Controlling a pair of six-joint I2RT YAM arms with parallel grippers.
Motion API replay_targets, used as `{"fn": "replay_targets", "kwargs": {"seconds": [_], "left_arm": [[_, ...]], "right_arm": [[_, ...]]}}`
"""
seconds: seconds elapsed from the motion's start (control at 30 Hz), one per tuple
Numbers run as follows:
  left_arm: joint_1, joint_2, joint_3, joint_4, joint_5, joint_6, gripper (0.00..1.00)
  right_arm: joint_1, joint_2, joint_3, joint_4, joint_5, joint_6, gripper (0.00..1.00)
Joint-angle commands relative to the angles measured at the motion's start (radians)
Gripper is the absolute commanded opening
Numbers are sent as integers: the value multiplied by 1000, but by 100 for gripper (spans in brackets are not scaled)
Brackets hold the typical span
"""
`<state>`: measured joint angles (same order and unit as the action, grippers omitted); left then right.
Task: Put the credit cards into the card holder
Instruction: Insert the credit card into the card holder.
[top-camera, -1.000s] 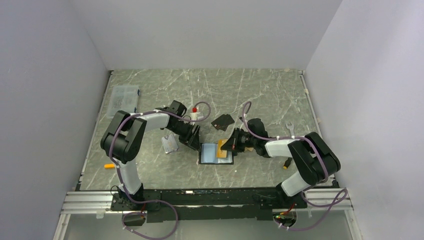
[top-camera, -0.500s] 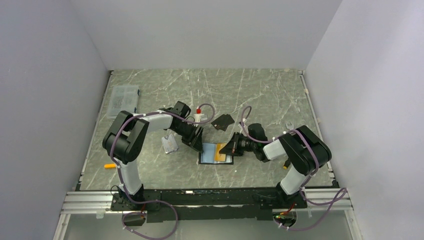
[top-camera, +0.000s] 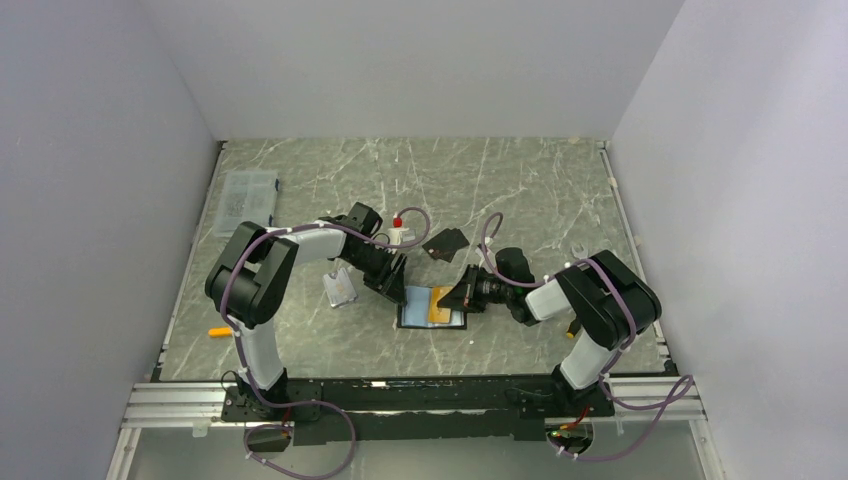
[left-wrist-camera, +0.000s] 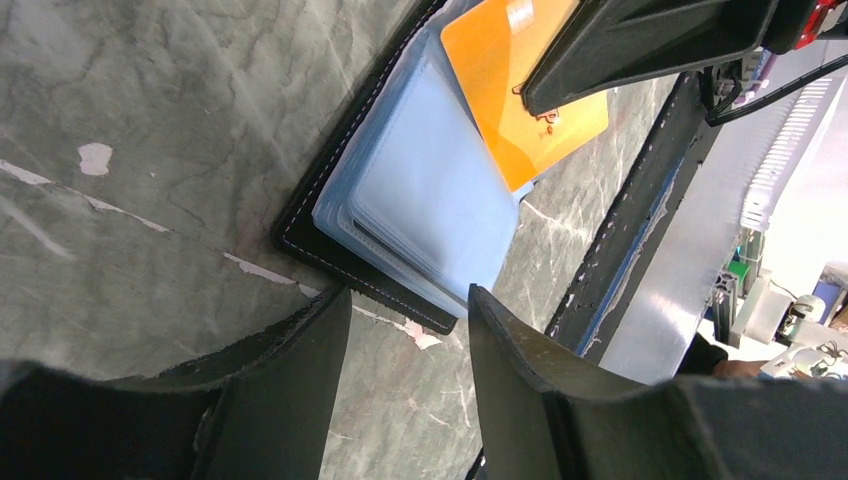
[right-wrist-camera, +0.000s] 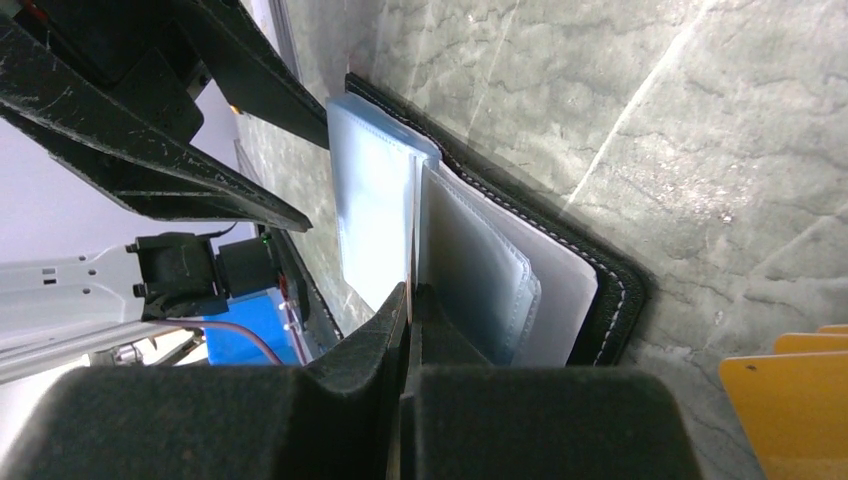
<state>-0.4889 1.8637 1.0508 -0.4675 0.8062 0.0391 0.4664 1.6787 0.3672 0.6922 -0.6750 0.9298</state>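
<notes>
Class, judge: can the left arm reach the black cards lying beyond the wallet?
Likely yes: the left end effector is open and empty, and the black cards lie uncovered nearby, nothing between.

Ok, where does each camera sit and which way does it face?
Top external: above and behind the bases, looking down on the table; left arm, right arm show.
Left wrist: on the left arm, looking down at the card holder past the open left pincer.
Right wrist: on the right arm, looking along the right pincer, shut on the orange card, toward the card holder.
Shared: card holder, in all three.
</notes>
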Motion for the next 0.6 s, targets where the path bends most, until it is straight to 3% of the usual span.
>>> {"fn": "replay_targets", "kwargs": {"seconds": [0.0, 0.27, 0.57], "left_arm": [[-20, 26, -21, -19, -102, 17, 54], [-29, 28, -13, -30, -198, -17, 44], [-45, 52, -17, -25, -211, -29, 42]], "right_arm": [[10, -3, -11, 81, 2, 0, 0], [13, -9, -19, 114, -14, 17, 0], [16, 39, -64, 182, 4, 51, 0]]}}
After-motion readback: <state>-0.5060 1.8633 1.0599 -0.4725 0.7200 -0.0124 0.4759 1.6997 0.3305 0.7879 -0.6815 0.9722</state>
